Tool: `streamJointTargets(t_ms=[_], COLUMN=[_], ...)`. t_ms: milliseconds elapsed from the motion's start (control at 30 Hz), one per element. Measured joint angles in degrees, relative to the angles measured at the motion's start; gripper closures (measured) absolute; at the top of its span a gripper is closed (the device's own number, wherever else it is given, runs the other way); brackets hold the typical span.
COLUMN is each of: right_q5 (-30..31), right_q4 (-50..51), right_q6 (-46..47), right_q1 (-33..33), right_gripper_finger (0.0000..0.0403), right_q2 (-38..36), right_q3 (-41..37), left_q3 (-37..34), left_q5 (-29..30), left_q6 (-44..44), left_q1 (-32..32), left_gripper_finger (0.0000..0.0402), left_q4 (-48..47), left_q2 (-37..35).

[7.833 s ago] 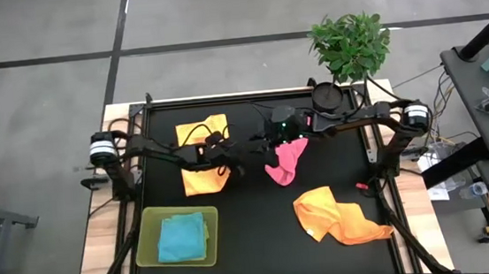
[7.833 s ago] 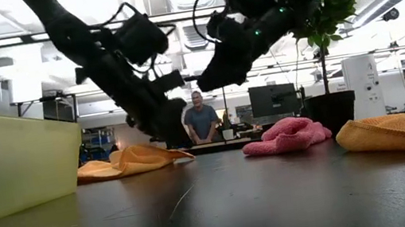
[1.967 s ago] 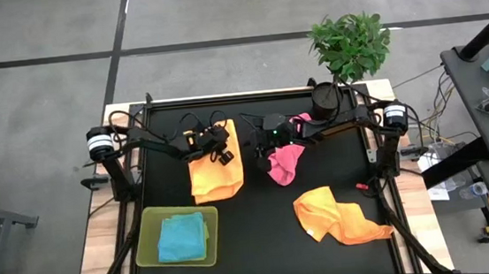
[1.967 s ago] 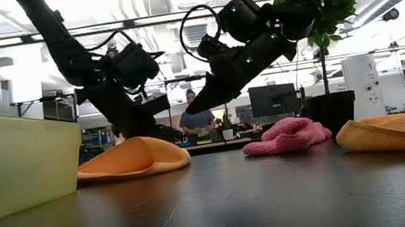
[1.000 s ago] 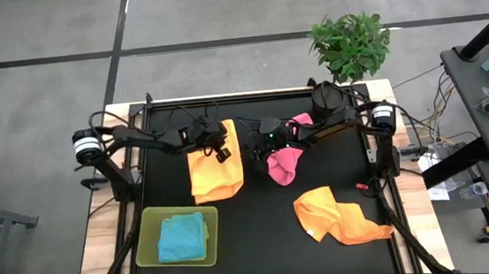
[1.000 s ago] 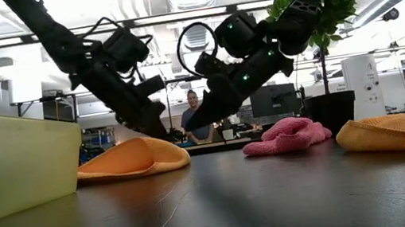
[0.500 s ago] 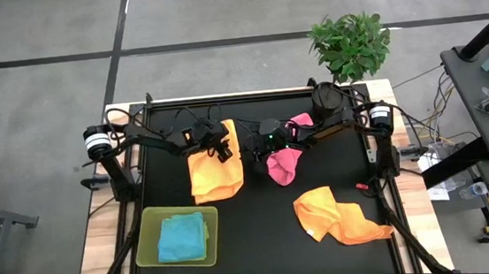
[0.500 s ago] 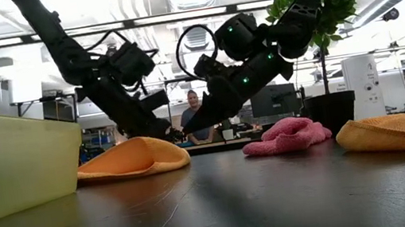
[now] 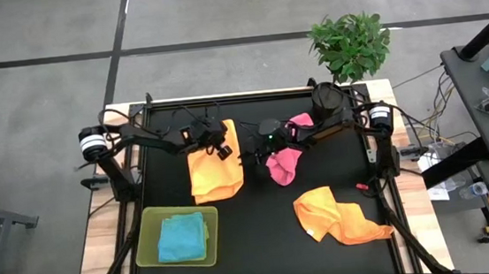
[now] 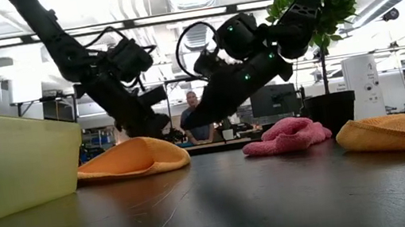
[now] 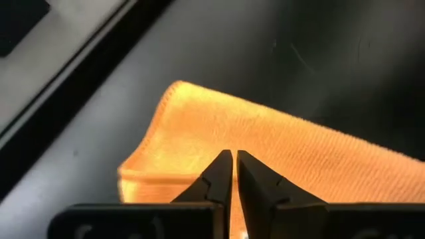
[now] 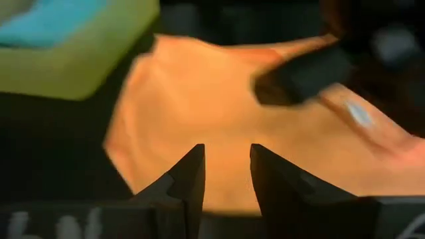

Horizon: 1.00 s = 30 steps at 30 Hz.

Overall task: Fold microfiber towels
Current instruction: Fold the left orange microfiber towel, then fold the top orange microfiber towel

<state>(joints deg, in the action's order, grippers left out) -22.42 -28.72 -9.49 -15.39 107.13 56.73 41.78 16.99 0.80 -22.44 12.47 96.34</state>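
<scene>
Two grippers hover over the folded orange towel (image 9: 215, 164) at the tabletop's (image 9: 262, 233) far side: left gripper (image 11: 233, 174) with jaws closed and empty, right gripper (image 12: 226, 169) with jaws partly open, beside a pink towel (image 9: 284, 162).

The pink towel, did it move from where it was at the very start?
No. In the high view the pink towel still lies where it lay at the start, in the same shape.
</scene>
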Motion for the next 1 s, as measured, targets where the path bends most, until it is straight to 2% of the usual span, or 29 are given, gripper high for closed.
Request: streamJointTargets(t_ms=[133, 300, 467, 667, 800, 1000], right_q5=[-1.6, -1.6, -1.6, -1.7, -1.8, -1.8], right_q4=[-0.7, 1.0, 8.6, 15.8, 15.9, 15.9], right_q6=[0.9, 1.6, 2.7, 1.5, 1.4, 1.4], right_q1=[1.9, 3.4, 3.4, 3.1, 3.1, 3.1], right_gripper_finger=[0.0299, 0.0323, 0.0354, 0.0385, 0.0394, 0.0394], right_q2=[1.9, 8.3, 12.1, 13.7, 13.9, 13.9], right_q3=[2.6, 8.5, 14.6, 18.2, 18.3, 18.3], left_q3=[0.0, 0.1, -0.1, -0.5, -1.1, -1.6], left_q5=[0.0, 0.0, 0.2, 1.5, 0.6, -6.4], left_q6=[0.0, 1.2, 1.3, 3.1, 4.1, 6.0], left_q1=[-0.1, -0.2, -0.3, -0.9, -0.9, -1.7], left_gripper_finger=[0.0397, 0.0401, 0.0401, 0.0401, 0.0401, 0.0373], left_q4=[-0.5, -5.1, -11.7, -14.6, -14.6, -11.3], left_q2=[-2.3, -7.2, -12.1, -15.8, -16.1, -11.6])
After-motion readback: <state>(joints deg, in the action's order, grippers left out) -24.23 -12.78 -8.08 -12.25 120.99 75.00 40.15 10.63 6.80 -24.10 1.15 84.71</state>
